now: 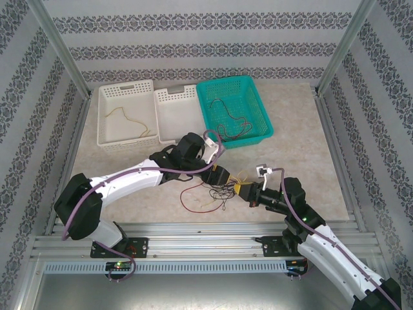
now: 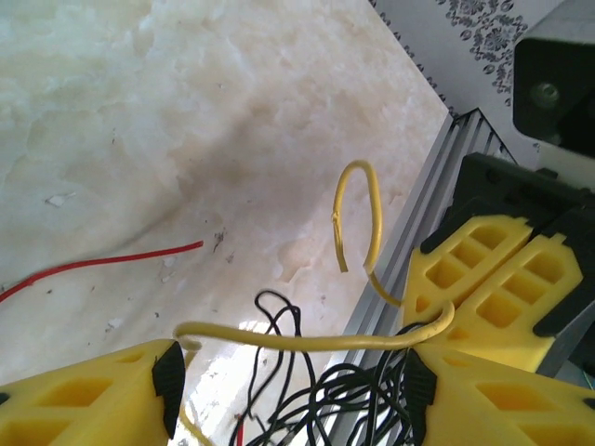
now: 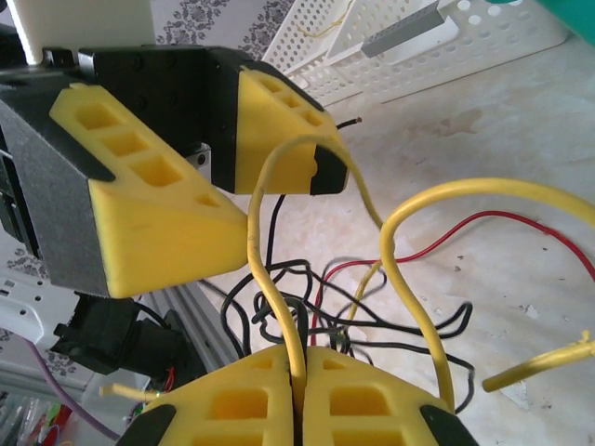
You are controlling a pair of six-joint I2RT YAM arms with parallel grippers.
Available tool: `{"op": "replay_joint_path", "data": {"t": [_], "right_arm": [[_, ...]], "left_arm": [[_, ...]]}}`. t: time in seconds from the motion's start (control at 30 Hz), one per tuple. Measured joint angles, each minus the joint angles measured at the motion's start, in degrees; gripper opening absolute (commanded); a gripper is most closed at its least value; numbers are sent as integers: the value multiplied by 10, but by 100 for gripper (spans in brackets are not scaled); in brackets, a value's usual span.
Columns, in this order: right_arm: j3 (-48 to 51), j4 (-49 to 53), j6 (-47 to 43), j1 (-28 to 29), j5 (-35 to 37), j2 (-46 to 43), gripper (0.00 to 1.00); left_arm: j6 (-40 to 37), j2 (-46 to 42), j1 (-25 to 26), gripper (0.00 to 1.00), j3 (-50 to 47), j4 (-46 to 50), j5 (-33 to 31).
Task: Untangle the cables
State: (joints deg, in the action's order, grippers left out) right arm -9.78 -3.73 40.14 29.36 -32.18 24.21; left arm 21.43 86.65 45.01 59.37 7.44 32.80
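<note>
Top view: taken from above and behind the arm bases (image 1: 119, 248), aimed down and forward; the whole table (image 1: 303, 129) is covered from afar. Left wrist view: held close over the tabletop, aimed at the right gripper (image 2: 442, 302). Right wrist view: aimed back at the left gripper (image 3: 279, 200). The yellow cable (image 2: 307, 342) between them is held by the right gripper only.

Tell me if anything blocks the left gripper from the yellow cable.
Nothing visible does: the yellow cable runs bare across the gap at the left gripper's open fingertips, with the black cables tangled behind it.
</note>
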Motion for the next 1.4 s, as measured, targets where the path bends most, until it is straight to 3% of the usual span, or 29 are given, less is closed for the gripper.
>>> {"op": "replay_joint_path", "data": {"t": [0.17,0.43,0.87,1.1,1.23,1.37,1.4], "right_arm": [[0,0,-2,6,-2,2,0],[0,0,-11,13,-2,3,0],[0,0,-11,15,9,-4,0],[0,0,-15,29,9,6,0],[0,0,-18,35,12,13,0],[0,2,-26,38,14,14,0],[0,3,-28,39,15,14,0]], "left_arm": [[0,0,0,59,0,-6,6],[15,0,0,67,-8,-34,11],[89,12,4,55,-10,-45,1],[114,36,11,38,8,-43,-3],[123,42,12,23,17,-43,-5],[130,42,12,0,20,-43,-4],[130,42,13,0,20,-43,-4]]}}
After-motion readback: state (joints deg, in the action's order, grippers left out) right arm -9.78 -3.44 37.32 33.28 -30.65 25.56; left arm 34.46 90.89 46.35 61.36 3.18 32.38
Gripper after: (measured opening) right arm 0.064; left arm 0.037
